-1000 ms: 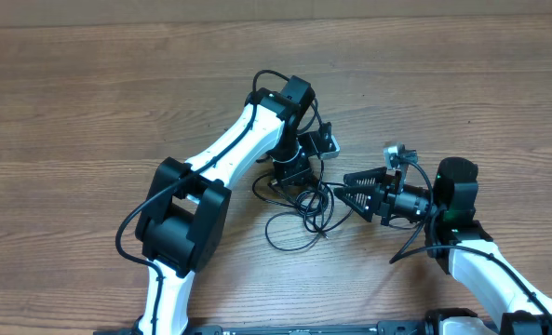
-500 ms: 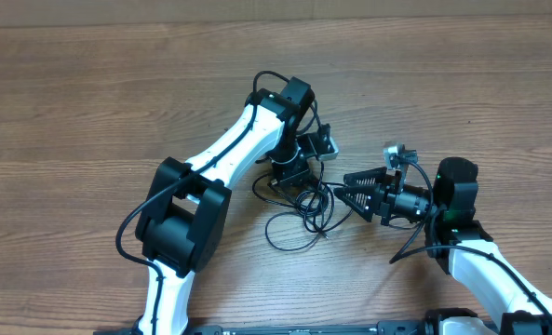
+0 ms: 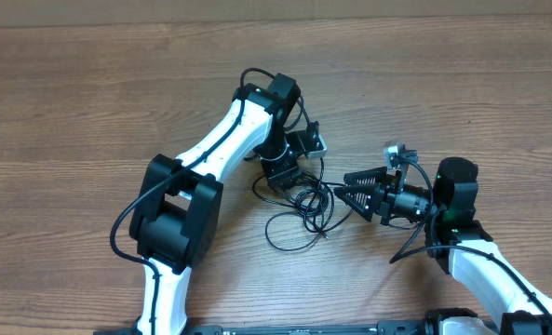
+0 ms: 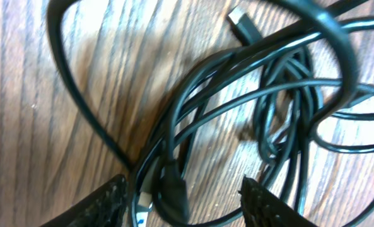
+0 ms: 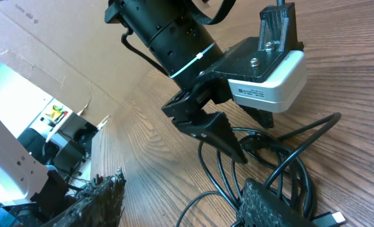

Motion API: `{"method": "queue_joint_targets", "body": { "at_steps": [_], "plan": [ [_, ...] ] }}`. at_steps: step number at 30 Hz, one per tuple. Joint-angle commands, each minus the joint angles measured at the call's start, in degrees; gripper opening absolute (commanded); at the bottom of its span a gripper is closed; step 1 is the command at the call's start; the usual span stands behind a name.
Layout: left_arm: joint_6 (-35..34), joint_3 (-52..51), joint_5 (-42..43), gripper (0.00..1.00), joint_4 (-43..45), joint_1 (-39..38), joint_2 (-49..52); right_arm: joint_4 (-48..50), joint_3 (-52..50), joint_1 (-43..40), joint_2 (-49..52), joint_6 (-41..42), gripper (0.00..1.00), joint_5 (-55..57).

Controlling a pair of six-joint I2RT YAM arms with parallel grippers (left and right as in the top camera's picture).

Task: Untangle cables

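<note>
Lying in a loose black tangle near the middle of the wooden table [image 3: 89,112], the cables [image 3: 303,209] form several overlapping loops, with one larger loop [image 3: 285,233] spreading toward the near edge. Close up from the left wrist, the strands cross one another thickly, and a silver-tipped plug [image 4: 237,14] rests on the wood at the far side of the bundle. The left gripper [image 3: 288,179] hangs directly over the upper left part of the tangle, pointing down at it. Its jaws stand apart, with a few strands and a dark plug end [image 4: 174,189] lying in the gap; neither finger [image 4: 101,202] visibly presses on them, so it has hold of nothing. A white camera housing [image 5: 268,82] sits on that wrist, above the fingers. The right gripper [image 3: 343,194] hovers well above the table and nearly level just beside the right edge of the tangle, aimed at it, its jaws spread in a wide V and empty. Both arms reach in from the near edge of the table.
</note>
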Motion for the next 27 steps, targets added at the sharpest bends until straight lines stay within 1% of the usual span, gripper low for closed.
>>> {"method": "queue_joint_targets", "body": {
  "at_steps": [1,4,8,12,14,18,20,23,27],
  "plan": [
    [1.9,-0.57,2.99,0.63,0.07,-0.68,0.46,0.17,0.7,0.24,0.07,0.17,0.59,0.74],
    [1.92,-0.57,2.32,0.63,-0.13,-1.27,0.46,0.2,0.7,0.24,0.07,0.17,0.59,0.74],
    [2.51,-0.57,-1.75,0.64,0.22,-2.32,0.46,0.2,0.7,0.24,0.07,0.17,0.59,0.74],
    [6.58,-0.57,-5.99,0.65,1.4,-2.86,0.46,0.17,0.7,0.24,0.07,0.2,0.59,0.72],
    [7.63,-0.57,-6.05,0.65,1.73,-2.86,0.46,0.17,0.7,0.24,0.07,0.2,0.59,0.7],
    [7.93,-0.57,-5.88,0.61,1.46,-2.84,0.46,0.17,0.7,0.24,0.07,0.17,0.59,0.72],
    [7.93,-0.57,-5.14,0.61,1.49,-2.84,0.46,0.2,0.7,0.24,0.07,0.17,0.59,0.76],
    [8.44,-0.59,-1.9,0.63,1.75,-2.89,0.46,0.17,0.7,0.24,0.07,0.17,0.59,0.76],
    [8.39,-0.59,-1.73,0.61,2.36,-3.1,0.46,0.17,0.7,0.24,0.07,0.2,0.58,0.74]
  ]
}}
